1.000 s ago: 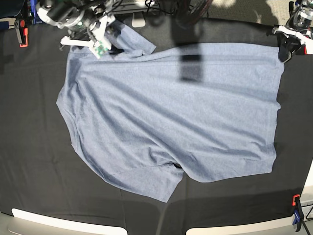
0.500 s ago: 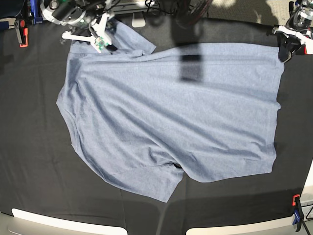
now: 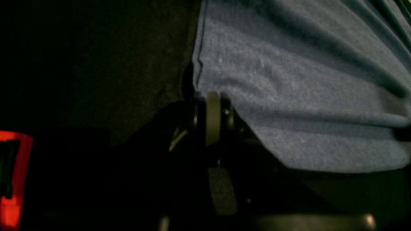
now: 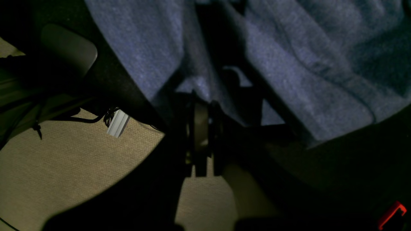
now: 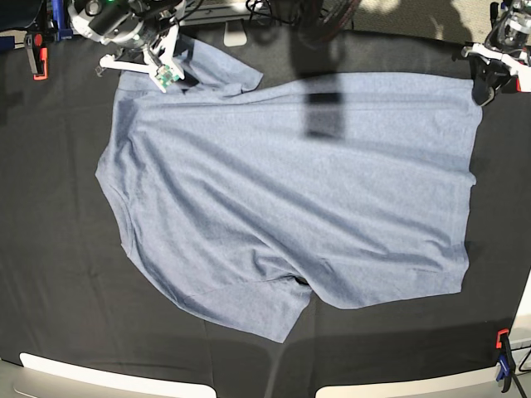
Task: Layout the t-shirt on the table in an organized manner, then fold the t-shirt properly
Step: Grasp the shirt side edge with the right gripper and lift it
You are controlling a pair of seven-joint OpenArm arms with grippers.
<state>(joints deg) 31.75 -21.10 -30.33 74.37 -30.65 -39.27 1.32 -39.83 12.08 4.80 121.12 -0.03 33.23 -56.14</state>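
The shirt (image 5: pixel 290 195) lies spread on the bench (image 5: pixel 50 249), plain side up, collar end toward the base view's left and hem toward its right. The upper edge runs close to the bench's far rim; the hem stops short of the right rim, and a broad band of bare black cloth stays open along the near side and the left side.

The left pincer (image 5: pixel 483 83) sits at the shirt's upper right corner, jaws shut on the hem corner; the left wrist view shows the stitched edge (image 3: pixel 199 48) running down into the closed jaws. The right pincer (image 5: pixel 166 73) sits at the far left, at the sleeve (image 5: pixel 220 70), jaws closed with sleeve fabric bunched around them; the right wrist view shows the fabric (image 4: pixel 199 77) drawn down into the jaws.

The shirt is a heathered blue-grey knit with shallow creases fanning from the lower sleeve (image 5: pixel 249 311). The bench cloth is matte black. An orange clamp (image 5: pixel 503 340) grips the near right rim
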